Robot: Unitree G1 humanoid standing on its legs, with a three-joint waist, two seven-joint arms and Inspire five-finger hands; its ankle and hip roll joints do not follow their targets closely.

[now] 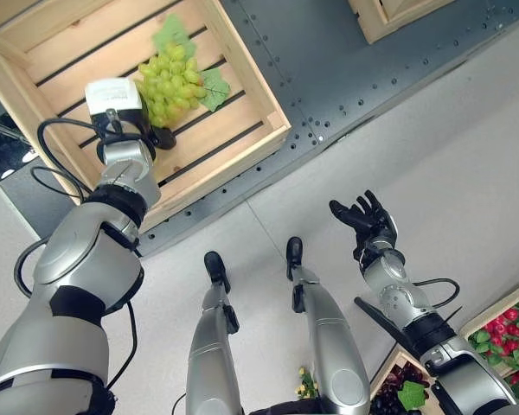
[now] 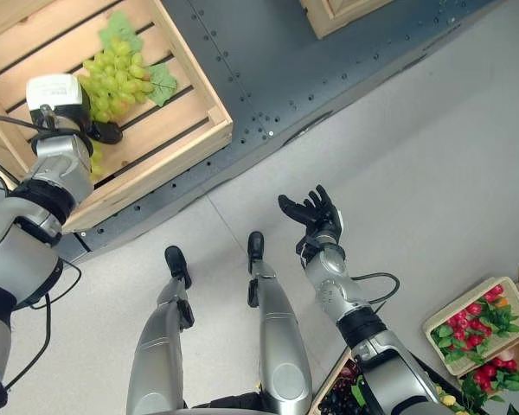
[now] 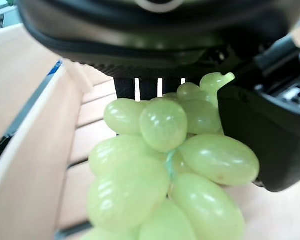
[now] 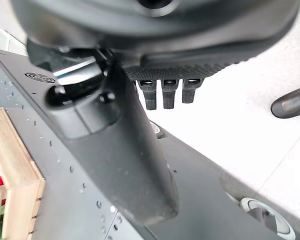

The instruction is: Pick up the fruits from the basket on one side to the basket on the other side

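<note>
Up over the slatted wooden crate (image 1: 242,104), the left hand (image 1: 160,136) is at a bunch of green grapes (image 1: 169,82), its dark thumb and fingers closed around the cluster's near end, as its wrist view shows, while the rest of the bunch with its leaves lies on the slats just beyond the fingers. Well apart from it, the right hand (image 1: 363,218) is raised over the pale floor (image 1: 467,173), fingers spread, pointing mostly down, and holding nothing; behind that arm sit crates of red fruit (image 1: 510,333) and dark grapes (image 1: 394,389).
</note>
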